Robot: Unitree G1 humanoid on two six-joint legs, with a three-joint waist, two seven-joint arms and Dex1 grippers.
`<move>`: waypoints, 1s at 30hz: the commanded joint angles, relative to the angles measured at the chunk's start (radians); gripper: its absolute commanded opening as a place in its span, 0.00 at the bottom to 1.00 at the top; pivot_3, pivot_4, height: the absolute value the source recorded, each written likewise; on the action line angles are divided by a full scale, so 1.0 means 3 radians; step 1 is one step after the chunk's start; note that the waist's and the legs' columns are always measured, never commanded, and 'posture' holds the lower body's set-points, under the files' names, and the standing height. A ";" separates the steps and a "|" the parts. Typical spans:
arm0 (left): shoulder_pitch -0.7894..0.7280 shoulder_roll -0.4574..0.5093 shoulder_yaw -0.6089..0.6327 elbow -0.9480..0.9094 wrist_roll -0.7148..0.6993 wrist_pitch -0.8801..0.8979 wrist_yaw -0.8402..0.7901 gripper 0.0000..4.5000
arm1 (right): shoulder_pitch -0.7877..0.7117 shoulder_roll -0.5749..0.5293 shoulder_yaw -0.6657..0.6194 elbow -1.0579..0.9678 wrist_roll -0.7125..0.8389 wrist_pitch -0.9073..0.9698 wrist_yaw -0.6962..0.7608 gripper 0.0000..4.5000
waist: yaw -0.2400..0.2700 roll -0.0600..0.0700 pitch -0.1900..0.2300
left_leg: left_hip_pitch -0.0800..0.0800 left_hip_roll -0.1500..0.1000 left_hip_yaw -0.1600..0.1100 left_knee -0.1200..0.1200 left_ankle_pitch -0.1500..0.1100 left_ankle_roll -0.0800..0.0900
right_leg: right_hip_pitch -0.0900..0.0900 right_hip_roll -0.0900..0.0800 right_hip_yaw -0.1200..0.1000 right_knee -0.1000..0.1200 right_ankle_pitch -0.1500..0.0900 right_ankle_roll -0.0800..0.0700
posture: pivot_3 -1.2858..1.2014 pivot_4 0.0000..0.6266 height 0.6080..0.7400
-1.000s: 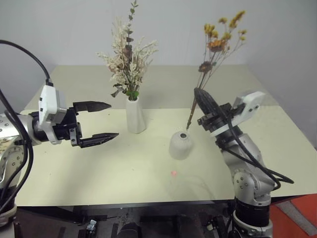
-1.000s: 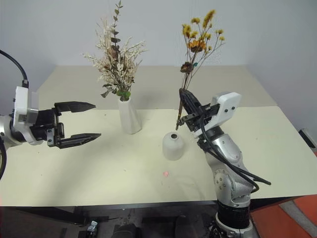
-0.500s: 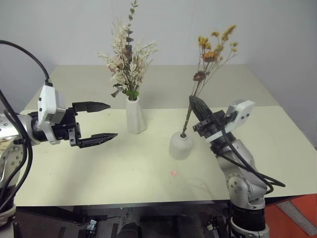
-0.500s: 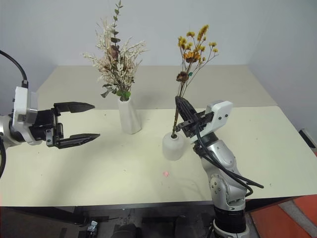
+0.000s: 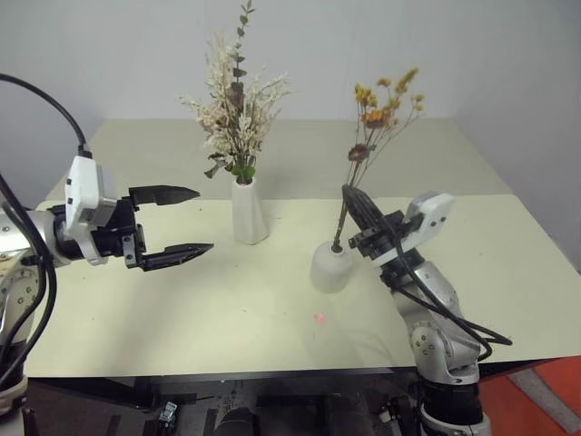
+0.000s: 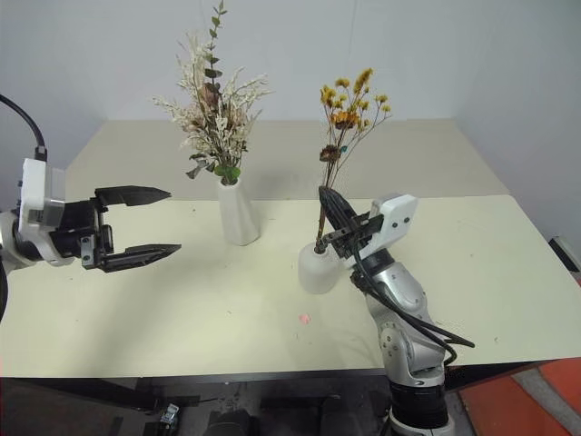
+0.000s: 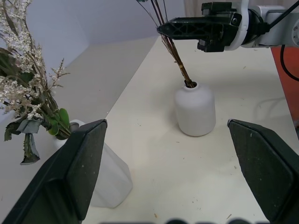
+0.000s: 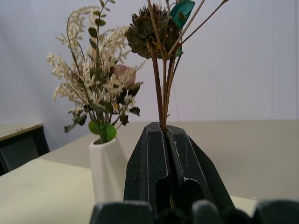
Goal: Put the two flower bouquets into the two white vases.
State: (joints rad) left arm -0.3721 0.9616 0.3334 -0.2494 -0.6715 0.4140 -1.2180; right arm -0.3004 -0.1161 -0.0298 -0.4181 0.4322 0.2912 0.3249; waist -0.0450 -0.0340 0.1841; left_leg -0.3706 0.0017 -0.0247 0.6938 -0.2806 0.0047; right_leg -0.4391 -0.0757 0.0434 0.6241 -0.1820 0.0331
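R gripper (image 5: 356, 207) clamped on small bunch (image 5: 381, 113) stems, ends in squat vase (image 5: 331, 266) hole (mid table (image 5: 227, 309), nearer front edge). Bushy bunch (image 5: 234, 113) stands in tall vase (image 5: 248, 211). L gripper (image 5: 184, 221) jaws wide, empty, near table's left edge.

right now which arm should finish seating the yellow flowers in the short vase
Right. Its end effector is shut on the yellow flowers, whose stems already enter the short vase opening. The left end effector hangs open and empty, off to the side of the tall vase.
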 commanded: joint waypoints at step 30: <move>-0.0079 -0.0050 -0.0069 -0.0029 0.0046 -0.0240 0.0072 1.00 | 0.0335 -0.0150 0.0084 -0.0077 0.0101 -0.0166 0.0295 0.69 | 0.0001 0.0000 0.0000 | 0.0001 0.0001 0.0000 -0.0001 0.0000 0.0000 | 0.0000 0.0000 0.0000 0.0000 -0.0002 0.0000 | 0.52 0.24 1.00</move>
State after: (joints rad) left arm -0.3786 0.9453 0.3024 -0.2470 -0.6657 0.3697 -1.2009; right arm -0.2068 -0.1463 -0.0040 -0.3857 0.4391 0.2440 0.3953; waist -0.0447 -0.0340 0.1841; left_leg -0.3703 0.0018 -0.0247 0.6935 -0.2807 0.0048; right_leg -0.4390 -0.0757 0.0435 0.6239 -0.1827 0.0332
